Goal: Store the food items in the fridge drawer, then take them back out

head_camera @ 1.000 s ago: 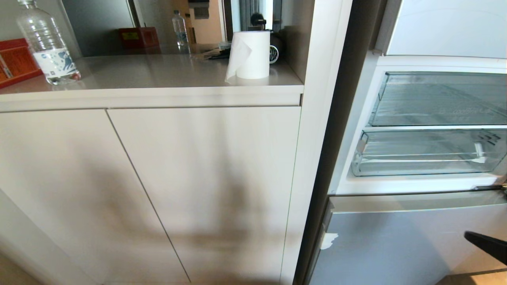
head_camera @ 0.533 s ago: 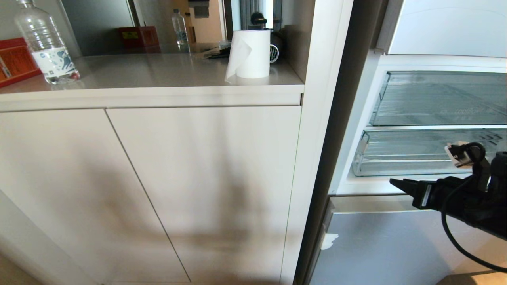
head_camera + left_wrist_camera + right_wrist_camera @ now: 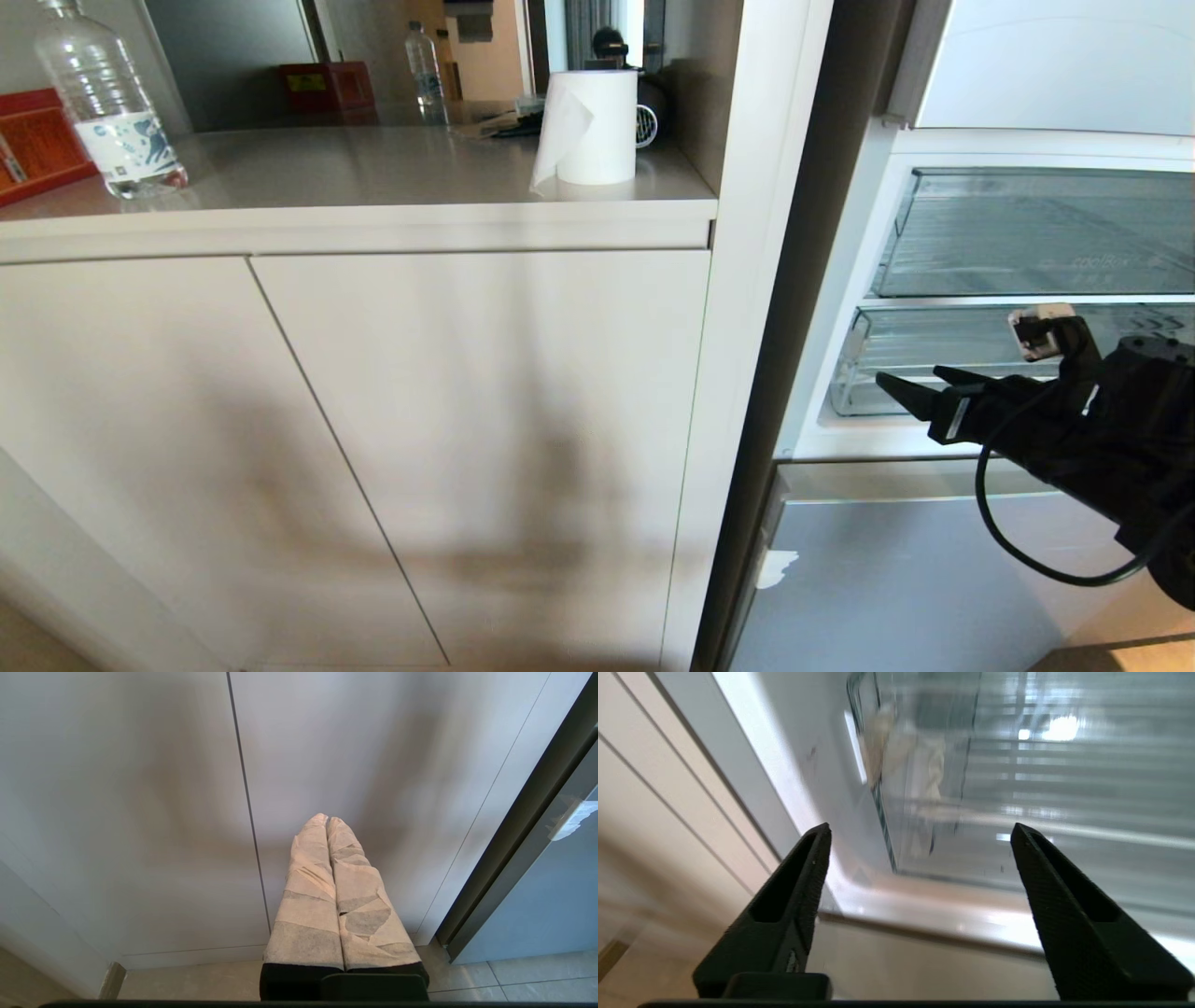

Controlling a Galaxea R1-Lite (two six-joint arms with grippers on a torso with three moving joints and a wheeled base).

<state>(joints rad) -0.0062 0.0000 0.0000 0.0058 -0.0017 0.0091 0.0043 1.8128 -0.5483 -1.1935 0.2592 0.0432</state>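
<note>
The right gripper (image 3: 910, 387) stands in front of the open fridge with its two black fingers (image 3: 789, 905) spread wide and nothing between them. It points at the front left corner of the fridge drawer (image 3: 943, 359), the lower of two clear drawers, which sits pushed into the fridge; the fingertips lie just short of its front wall and appear not to touch it, though the wrist view is too blurred to be certain. A pale scrap (image 3: 920, 760) shows at that corner of the drawer. Above it sits the clear upper drawer (image 3: 1027, 233). No food items can be made out in either drawer. The left gripper (image 3: 327, 826) hangs low before the cabinet doors (image 3: 140, 788), its wrapped fingers pressed together on nothing.
</note>
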